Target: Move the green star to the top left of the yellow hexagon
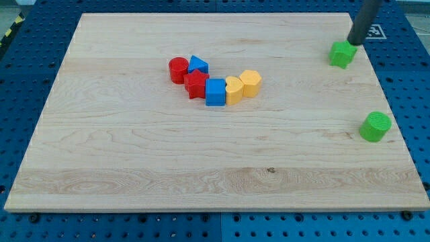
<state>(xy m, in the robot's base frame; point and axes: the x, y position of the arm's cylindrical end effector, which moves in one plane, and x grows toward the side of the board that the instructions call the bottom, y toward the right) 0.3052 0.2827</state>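
The green star (342, 54) lies near the board's upper right. My tip (353, 42) touches the star's upper right side, the rod rising to the view's top. The yellow hexagon (250, 83) sits at the right end of a cluster in the upper middle of the board, far to the left of the star.
The cluster also holds a yellow heart-like block (233, 89), a blue cube (215, 92), a red star (196, 85), a blue triangle (197, 65) and a red cylinder (178, 69). A green cylinder (374, 126) stands near the right edge. The wooden board (134, 168) lies on a blue pegboard.
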